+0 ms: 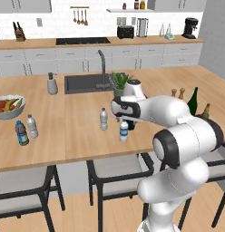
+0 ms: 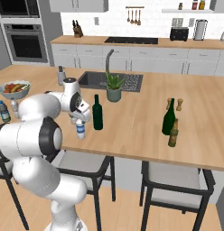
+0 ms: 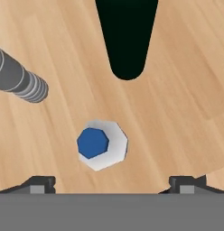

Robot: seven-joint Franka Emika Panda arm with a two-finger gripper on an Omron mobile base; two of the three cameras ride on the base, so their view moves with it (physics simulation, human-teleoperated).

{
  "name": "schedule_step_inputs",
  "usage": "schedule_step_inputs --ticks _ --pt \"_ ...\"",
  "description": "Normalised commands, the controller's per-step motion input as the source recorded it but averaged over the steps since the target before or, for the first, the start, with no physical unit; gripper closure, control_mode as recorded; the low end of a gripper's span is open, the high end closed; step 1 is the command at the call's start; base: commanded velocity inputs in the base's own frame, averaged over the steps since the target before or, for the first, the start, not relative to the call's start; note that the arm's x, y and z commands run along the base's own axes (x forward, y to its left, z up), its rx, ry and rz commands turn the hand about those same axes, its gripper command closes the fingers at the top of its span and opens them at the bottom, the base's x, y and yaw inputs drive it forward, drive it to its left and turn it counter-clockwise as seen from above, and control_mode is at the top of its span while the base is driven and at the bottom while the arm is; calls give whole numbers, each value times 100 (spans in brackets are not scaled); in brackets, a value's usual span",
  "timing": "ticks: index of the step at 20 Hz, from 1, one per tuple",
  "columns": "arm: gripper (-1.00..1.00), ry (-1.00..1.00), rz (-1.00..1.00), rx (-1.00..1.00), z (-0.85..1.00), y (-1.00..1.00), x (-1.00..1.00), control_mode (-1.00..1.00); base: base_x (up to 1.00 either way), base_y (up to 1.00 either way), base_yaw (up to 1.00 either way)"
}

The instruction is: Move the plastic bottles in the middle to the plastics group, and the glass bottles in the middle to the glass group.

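Directly beneath my gripper (image 3: pixel 111 182), seen from above in the hand view, stands the blue-labelled water bottle (image 3: pixel 102 144), its top lying between the two fingertips, which sit far apart with nothing held. Beyond it rises the dark wine bottle (image 3: pixel 126 36), and off to one side leans into view the plain water bottle (image 3: pixel 19 79). From the left base view I see the blue-labelled bottle (image 1: pixel 124 131) just below the hand, the plain one (image 1: pixel 103 118) near it on the wooden counter (image 1: pixel 73 131), and the plastics pair (image 1: pixel 26 129) well apart by the fruit bowl (image 1: pixel 9 107). From the right base view the dark wine bottle (image 2: pixel 98 113) stands just beside the hand, while the green wine bottle (image 2: pixel 169 118) and brown beer bottle (image 2: pixel 173 133) wait far off. I judge the step to be a descent onto the blue-labelled bottle. Its top sits slightly off centre between my fingertips, so an uncorrected drop could let one finger clip the shoulder and tip it. The wine bottle is close enough that a swing of the hand might knock it over, and it would roll.
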Motion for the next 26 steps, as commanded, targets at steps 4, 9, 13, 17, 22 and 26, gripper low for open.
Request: schedule_step_inputs --ticks 4,9,13,17,22,26 --pt "-100 7 2 0 -21 0 8 -100 0 0 0" --pt "-100 6 1 -1 -25 0 10 -100 0 0 0" --pt "-100 0 2 0 -10 0 24 -100 0 0 0" --pt "-100 0 3 0 -2 1 22 -100 0 0 0" --pt "-100 0 2 0 -9 3 14 -100 0 0 0" --pt "100 5 0 0 -22 11 -2 -100 0 0 0"
